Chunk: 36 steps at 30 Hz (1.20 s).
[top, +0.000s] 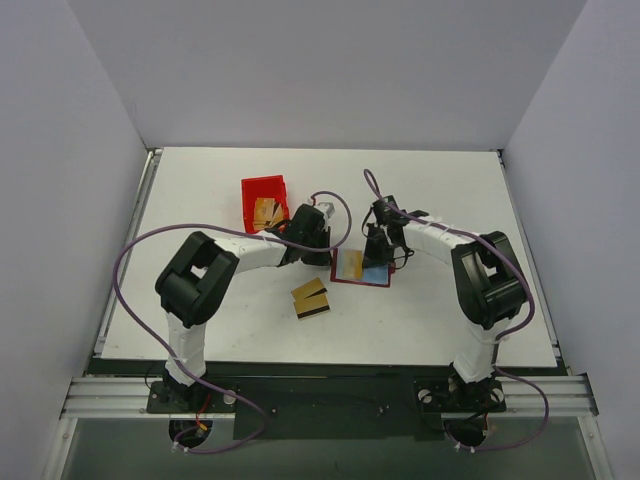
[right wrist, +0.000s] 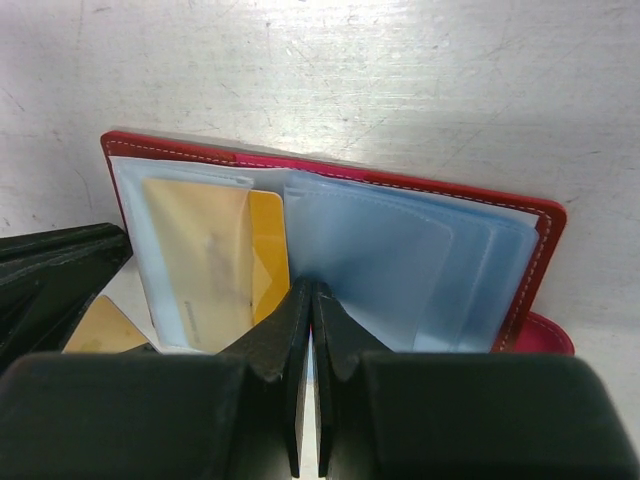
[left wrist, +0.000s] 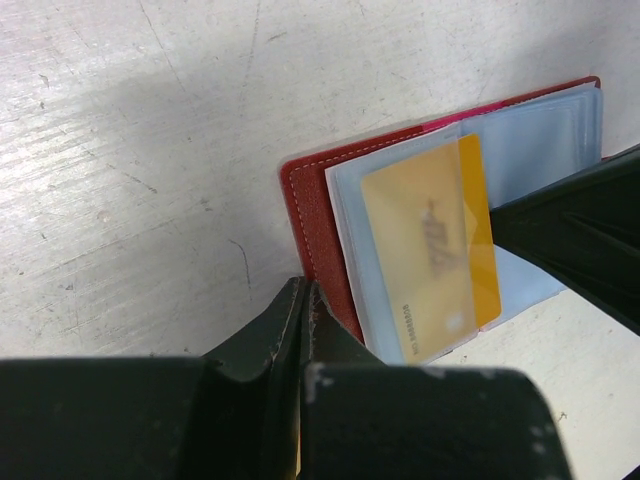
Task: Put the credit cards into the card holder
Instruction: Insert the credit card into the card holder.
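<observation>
table (top: 450, 200) | card holder (top: 361, 268) open mid-table between my grippers | two spare credit cards (top: 311, 298) just beside it | one card (left wrist: 430, 250) half in a clear sleeve, I'd push it in flat | right gripper (right wrist: 310, 296) closed, pinning the fold | left gripper (left wrist: 304, 297) pinched shut at holder's edge, can't tell if holding anything

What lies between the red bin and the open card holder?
In the top view, the left gripper and its wrist fill the stretch between the red bin and the card holder, with the fingertips at the holder's left edge.
</observation>
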{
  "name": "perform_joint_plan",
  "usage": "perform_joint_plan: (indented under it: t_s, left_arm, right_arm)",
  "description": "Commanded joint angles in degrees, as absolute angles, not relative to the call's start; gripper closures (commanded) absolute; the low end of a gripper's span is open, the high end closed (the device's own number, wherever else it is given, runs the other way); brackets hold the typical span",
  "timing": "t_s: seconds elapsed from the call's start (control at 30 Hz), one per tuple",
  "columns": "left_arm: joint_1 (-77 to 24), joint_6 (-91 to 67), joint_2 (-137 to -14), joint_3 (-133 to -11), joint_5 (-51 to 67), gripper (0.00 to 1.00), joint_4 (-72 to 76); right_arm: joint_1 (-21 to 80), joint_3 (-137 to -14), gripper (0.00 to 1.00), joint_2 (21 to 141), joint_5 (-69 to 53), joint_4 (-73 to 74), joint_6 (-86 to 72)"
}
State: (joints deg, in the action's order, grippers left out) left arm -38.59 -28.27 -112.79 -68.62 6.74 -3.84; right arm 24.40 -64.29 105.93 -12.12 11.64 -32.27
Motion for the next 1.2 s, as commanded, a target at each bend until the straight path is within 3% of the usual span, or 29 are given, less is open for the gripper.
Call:
perform_joint_plan:
  t_s: [0.0,0.53,0.87,1.17]
  left_arm:
    - [-39.4,-27.9,-114.5,-70.0,7.6,0.94,-4.7]
    - [-39.9,-27.7,-114.7,-70.1,8.2,0.95,-4.7]
    - [-39.3,-27.3,-110.8,-70.2,3.3,0.95,-6.1]
    - [-39.6,-26.5,-105.9,-71.2,4.6,0.95,-4.5]
  right_arm:
    - [24.3,-65.2,1.00,107.8,-15.5,11.1,-33.6]
    - [24.1,-63.8,1.00,108.8,-25.9,5.0,-36.0]
    - [23.6,-61.4,1.00,103.4,-16.3,6.7,-35.4]
    - [22.9,-60.4,1.00,101.8,-16.0,5.4,-35.1]
